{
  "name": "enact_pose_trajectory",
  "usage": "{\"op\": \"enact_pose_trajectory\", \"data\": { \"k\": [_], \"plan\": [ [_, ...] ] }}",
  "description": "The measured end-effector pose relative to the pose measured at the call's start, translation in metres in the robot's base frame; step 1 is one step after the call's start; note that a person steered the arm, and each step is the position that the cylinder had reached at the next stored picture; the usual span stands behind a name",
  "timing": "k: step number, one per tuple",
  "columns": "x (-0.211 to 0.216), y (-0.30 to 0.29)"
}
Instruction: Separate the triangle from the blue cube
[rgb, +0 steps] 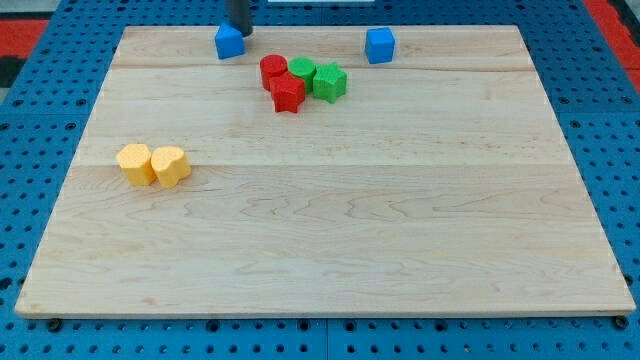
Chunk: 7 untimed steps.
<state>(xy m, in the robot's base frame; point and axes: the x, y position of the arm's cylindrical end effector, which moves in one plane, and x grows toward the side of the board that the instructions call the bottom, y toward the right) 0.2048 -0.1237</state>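
Note:
A blue block that looks like a triangle (230, 42) sits near the top edge of the wooden board (320, 230), left of centre. A blue cube (379, 45) sits well apart from it, further to the view's right along the same edge. My tip (241, 33) is at the triangle's upper right corner, touching or nearly touching it; the rod rises out of the view's top.
Two red blocks (273, 70) (288, 92) and two green blocks (302, 72) (329, 82) are clustered just below and between the blue blocks. Two yellow blocks (134, 164) (171, 166) sit side by side at the view's left.

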Motion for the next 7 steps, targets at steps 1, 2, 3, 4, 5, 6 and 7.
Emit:
{"op": "enact_pose_trajectory", "data": {
  "k": [1, 2, 3, 4, 5, 6, 7],
  "plan": [
    [0.003, -0.014],
    [0.030, -0.015],
    [0.062, -0.015],
    [0.087, -0.011],
    [0.132, -0.010],
    [0.170, 0.004],
    [0.177, 0.076]
  ]
}}
